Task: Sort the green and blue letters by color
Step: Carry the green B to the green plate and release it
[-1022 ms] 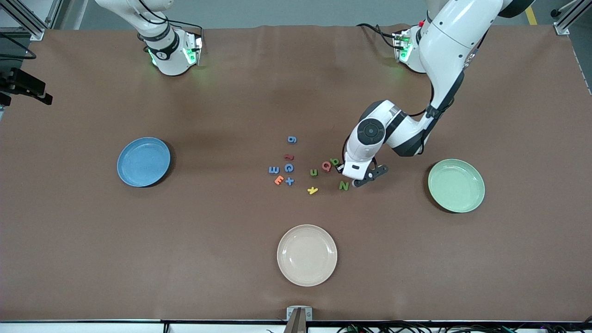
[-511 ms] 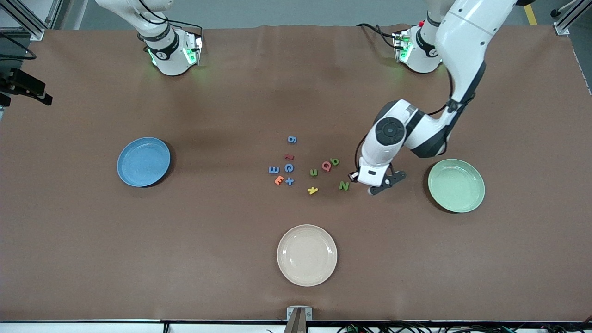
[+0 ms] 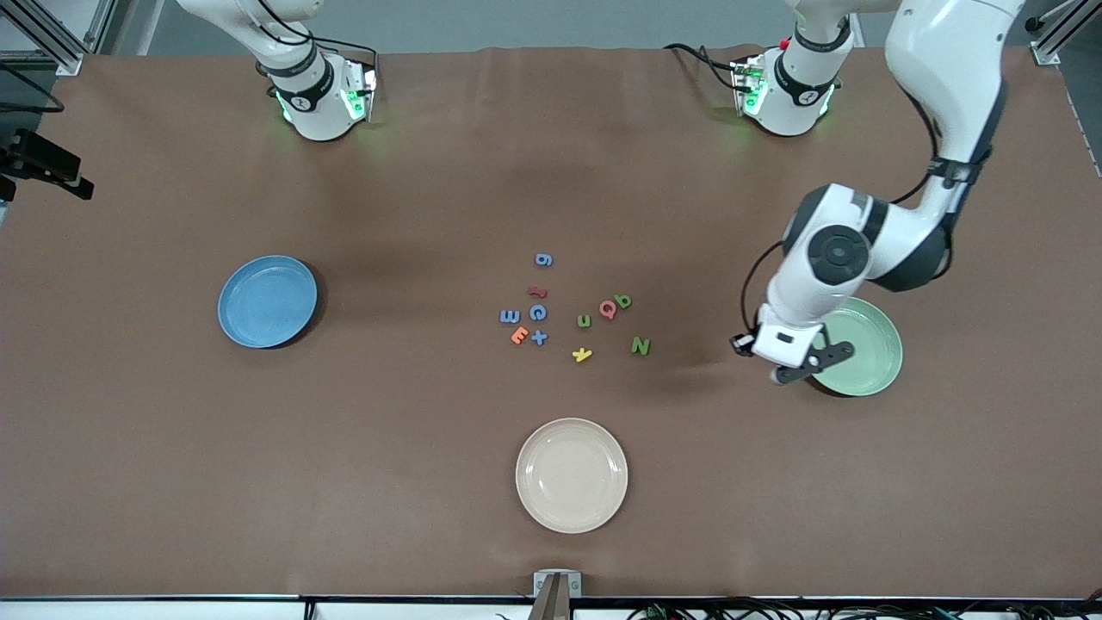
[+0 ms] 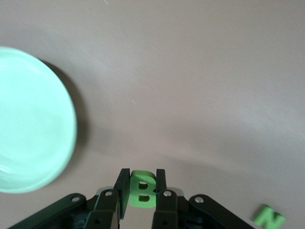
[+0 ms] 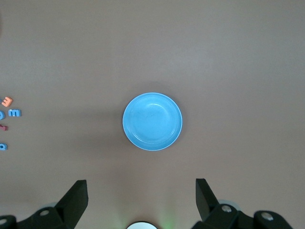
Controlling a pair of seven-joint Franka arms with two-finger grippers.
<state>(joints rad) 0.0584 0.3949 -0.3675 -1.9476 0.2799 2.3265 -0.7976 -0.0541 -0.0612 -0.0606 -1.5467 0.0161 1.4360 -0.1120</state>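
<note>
1. We see the left gripper (image 4: 142,198) pinching a green B (image 4: 142,190) in the air, over the table just beside the green plate (image 3: 865,331) (edge toward the pile).
2. Right gripper (image 5: 141,200): fingers spread wide, empty, high over the blue plate (image 5: 152,121); that arm waits.
3. Readable pieces left mid-table: blue 6 (image 3: 542,259), C (image 3: 537,313), m (image 3: 509,316), + (image 3: 539,337); green b (image 3: 623,301), u (image 3: 584,321), N (image 3: 640,345).
4. Others among them: pink Q (image 3: 608,308), orange E (image 3: 518,335), yellow k (image 3: 582,354).
5. Beige plate (image 3: 572,474) sits nearest the front cam.
</note>
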